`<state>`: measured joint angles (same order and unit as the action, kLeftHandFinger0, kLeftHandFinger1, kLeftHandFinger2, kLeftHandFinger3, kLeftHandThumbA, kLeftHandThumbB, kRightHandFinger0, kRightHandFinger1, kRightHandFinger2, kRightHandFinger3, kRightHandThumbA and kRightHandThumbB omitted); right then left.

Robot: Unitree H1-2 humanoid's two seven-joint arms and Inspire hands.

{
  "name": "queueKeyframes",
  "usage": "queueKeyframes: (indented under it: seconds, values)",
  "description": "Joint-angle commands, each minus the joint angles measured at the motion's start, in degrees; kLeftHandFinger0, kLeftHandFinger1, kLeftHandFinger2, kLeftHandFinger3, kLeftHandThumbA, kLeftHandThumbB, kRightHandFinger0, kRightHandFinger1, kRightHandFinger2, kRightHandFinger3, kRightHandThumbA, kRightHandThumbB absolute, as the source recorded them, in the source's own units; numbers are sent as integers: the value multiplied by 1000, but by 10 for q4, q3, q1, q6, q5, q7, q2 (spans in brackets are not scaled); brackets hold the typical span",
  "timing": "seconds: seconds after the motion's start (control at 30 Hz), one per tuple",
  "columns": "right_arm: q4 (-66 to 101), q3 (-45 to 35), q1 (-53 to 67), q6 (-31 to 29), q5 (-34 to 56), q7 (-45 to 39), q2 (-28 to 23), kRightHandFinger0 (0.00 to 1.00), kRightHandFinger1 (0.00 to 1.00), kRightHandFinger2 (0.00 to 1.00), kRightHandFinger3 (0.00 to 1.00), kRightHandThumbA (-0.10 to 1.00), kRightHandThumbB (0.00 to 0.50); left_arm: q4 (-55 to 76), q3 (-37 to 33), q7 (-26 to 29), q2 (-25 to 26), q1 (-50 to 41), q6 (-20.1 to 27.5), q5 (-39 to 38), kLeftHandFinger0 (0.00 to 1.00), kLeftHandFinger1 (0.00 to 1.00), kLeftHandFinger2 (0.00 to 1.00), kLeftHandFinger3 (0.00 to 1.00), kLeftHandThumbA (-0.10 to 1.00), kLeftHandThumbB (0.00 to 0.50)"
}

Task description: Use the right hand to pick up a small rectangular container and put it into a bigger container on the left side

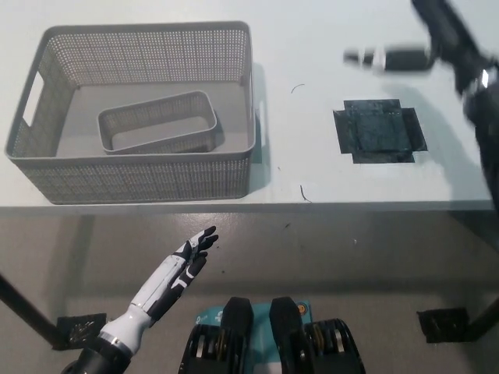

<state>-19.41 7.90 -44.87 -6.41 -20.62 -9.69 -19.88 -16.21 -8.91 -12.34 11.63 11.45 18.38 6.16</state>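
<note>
The small grey mesh container (158,122) lies inside the big grey mesh basket (140,178) at the table's left, tilted slightly. My black right hand (425,48) is blurred at the upper right, far from the basket, above and beyond the black patch. Its fingers (386,58) stretch out to the left and hold nothing. My white left hand (183,261) rests below the table's front edge at the lower left, fingers spread, holding nothing.
A black square patch (380,131) is stuck on the white table (312,167) right of the basket. The table's front edge runs across the picture's middle, with the floor below it.
</note>
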Motion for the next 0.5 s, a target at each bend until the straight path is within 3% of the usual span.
queueKeyframes:
  seconds: [0.0,0.1,0.17,0.2,0.27,0.47]
  values:
    - [595,61,271,-51,154,17,41,1000,1000,1000,1000,1000,478,3,3,6,-1,29,20,4,1000,1000,1000,1000,1000,283]
    - [566,76,339,-100,123,28,56,1000,1000,1000,1000,1000,484,1,4,7,-1,32,23,4,1000,1000,1000,1000,1000,281]
    - [519,75,373,-149,113,51,83,1000,1000,1000,1000,1000,408,3,5,7,1,28,25,4,1000,1000,1000,1000,1000,281]
    - [503,74,379,-167,110,58,91,1000,1000,1000,1000,1000,399,5,5,6,2,27,25,3,1000,1000,1000,1000,1000,281]
    - [445,68,399,-205,91,99,111,1000,1000,1000,1000,1000,317,-2,4,6,3,29,30,5,1000,1000,1000,1000,1000,279]
    - [339,43,416,-205,81,105,141,1000,1000,1000,1000,1000,349,-2,2,6,-2,28,29,4,1000,1000,1000,1000,1000,290]
